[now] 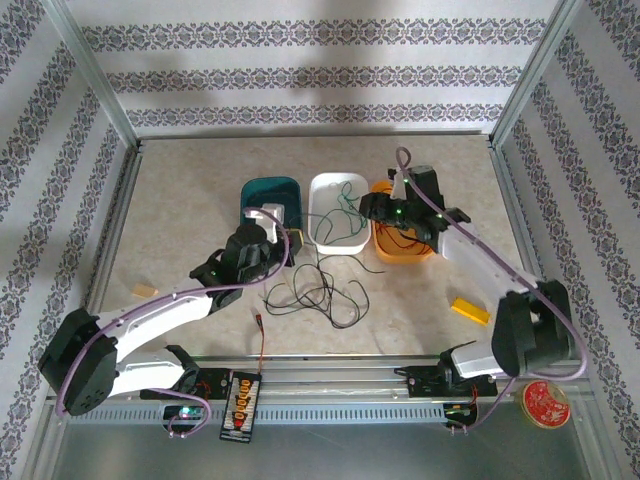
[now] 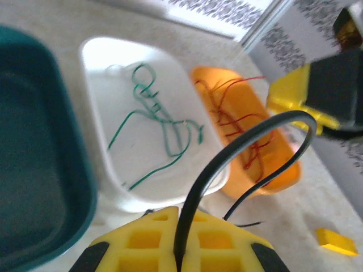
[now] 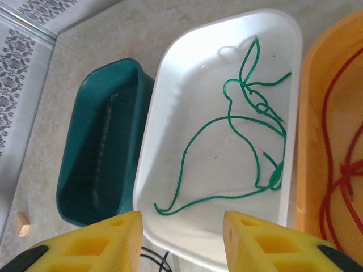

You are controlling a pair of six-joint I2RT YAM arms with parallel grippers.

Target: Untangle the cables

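The desk (image 1: 200, 200) is seen under both arms. Three bins are set in a row on it. The teal bin (image 1: 262, 188) is found directly beyond the left gripper (image 2: 180, 226) and slightly to its left. The white bin (image 1: 325, 195) lies ahead of that gripper and to its right, and it is also seen straight below the right gripper (image 3: 181, 226). The orange bin (image 1: 400, 256) is placed just beside the right gripper, partly under its arm.

A loose heap of black cables (image 1: 320, 295) is spread on the desk, just to the right of the left gripper and on the near side of the white bin. The green cables (image 3: 229, 116) are contained in the white bin, below the gap of the right gripper. The red cables (image 2: 238, 124) are contained in the orange bin, at the edge of the right gripper's view.

The left gripper is clamped on a black cable (image 2: 227, 153), which is arched up from between the yellow fingers (image 2: 142, 238) and is bent back down toward the desk. The right gripper is held partly apart, and nothing is gripped between its fingers.

A yellow block (image 1: 470, 310) is seen on the desk well nearer than the right gripper. A small wooden block (image 1: 145, 291) is seen well to the left of the left gripper.
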